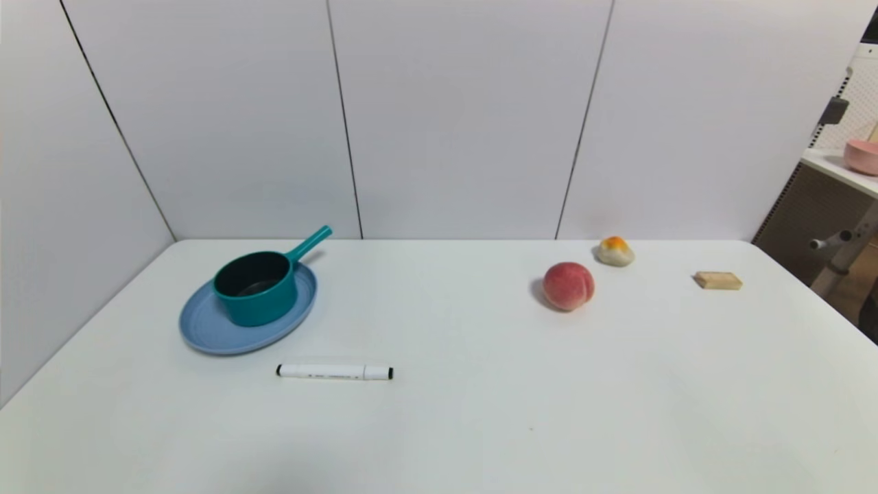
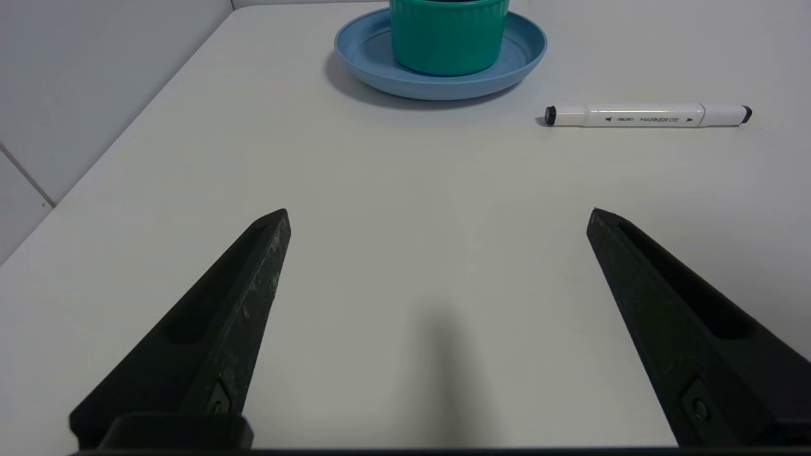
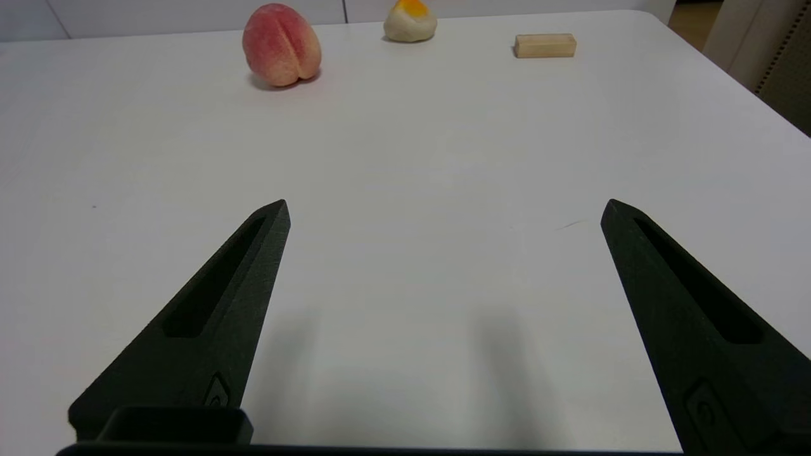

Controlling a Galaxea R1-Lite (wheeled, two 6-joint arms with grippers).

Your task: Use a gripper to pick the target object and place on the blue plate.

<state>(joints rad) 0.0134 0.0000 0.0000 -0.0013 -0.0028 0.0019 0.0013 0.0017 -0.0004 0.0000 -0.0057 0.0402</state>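
A white table (image 1: 453, 412) with rounded far corners stretches out beneath and beyond both grippers. Beyond the left gripper (image 2: 440, 215) sits a round light-blue plate (image 1: 206, 322); a white black-ended marker (image 1: 335, 372) lies closer to that gripper, toward the right gripper's side. Beyond the right gripper (image 3: 447, 206) rest a pink-red peach (image 1: 568, 286), an orange-topped cream lump (image 1: 615, 252) and a small wooden block (image 1: 717, 280), the peach nearest it.

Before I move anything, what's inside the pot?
Nothing shows inside the pot, just its dark interior. Its near wall hides part of the bottom, so I can't rule out something there.
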